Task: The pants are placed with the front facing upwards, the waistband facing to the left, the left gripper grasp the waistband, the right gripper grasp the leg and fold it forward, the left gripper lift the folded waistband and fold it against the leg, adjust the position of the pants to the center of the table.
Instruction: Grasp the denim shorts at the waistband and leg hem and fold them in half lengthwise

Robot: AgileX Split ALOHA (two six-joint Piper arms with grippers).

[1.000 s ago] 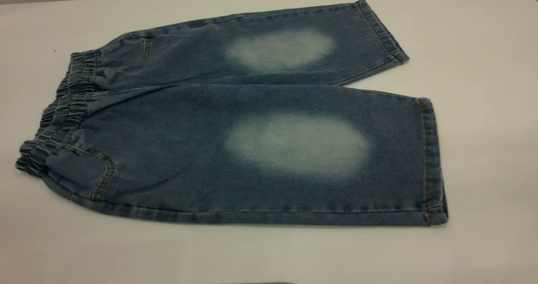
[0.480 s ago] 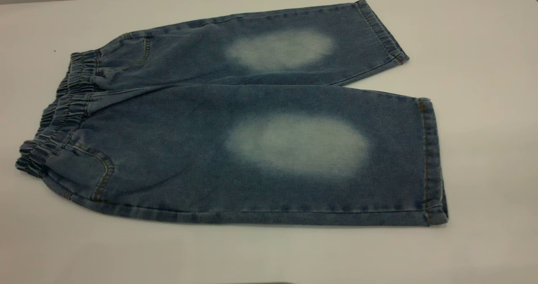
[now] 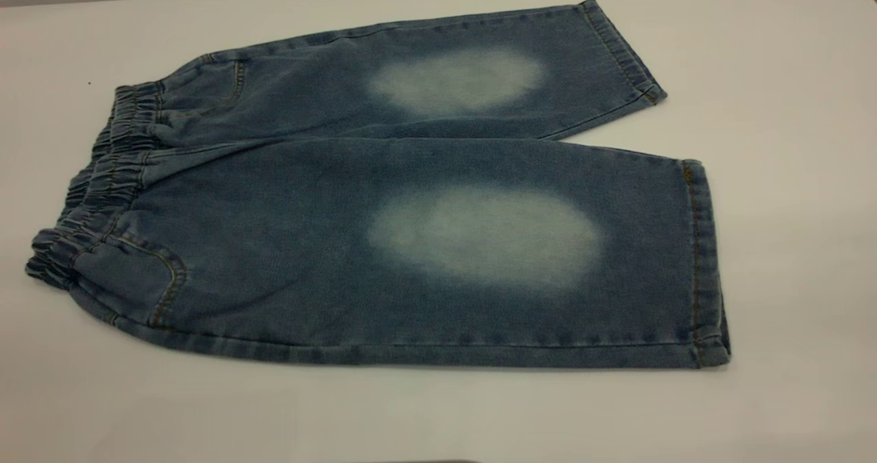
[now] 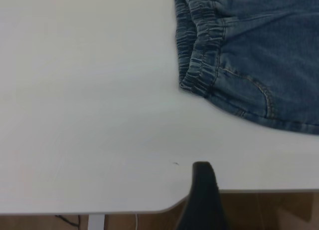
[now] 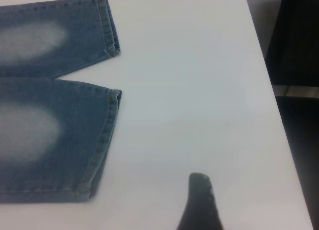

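Pants [image 3: 384, 203] lie flat and unfolded on the white bench [image 3: 788, 175], front up. Two wide legs, each with a pale faded oval at the knee. Waistband [image 3: 96, 182] puckered in small folds. A curved pocket seam shows just below the waistband on each side.

Left claw [image 4: 202, 200]: only one dark finger shows in the left wrist view, hanging over the bench [image 4: 89, 100] close to its edge. Cannot tell whether it is spread or pressed together. It holds nothing that shows. The waistband [image 4: 199, 50] lies ahead of this claw and off to one side, apart from it, bare bench between. The nearest waistband corner is the part of the pants [image 4: 269, 55] closest to the finger. No contact.

Right claw [image 5: 199, 205]: again a single dark finger tip in the right wrist view, over bare bench [image 5: 199, 90]. Cannot tell its spread either. The two leg hems of the pants [image 5: 45, 110] lie ahead of it and to the side, well apart from the finger. The nearer hem's corner is the closest cloth. No contact.

Neither claw appears in the exterior view.
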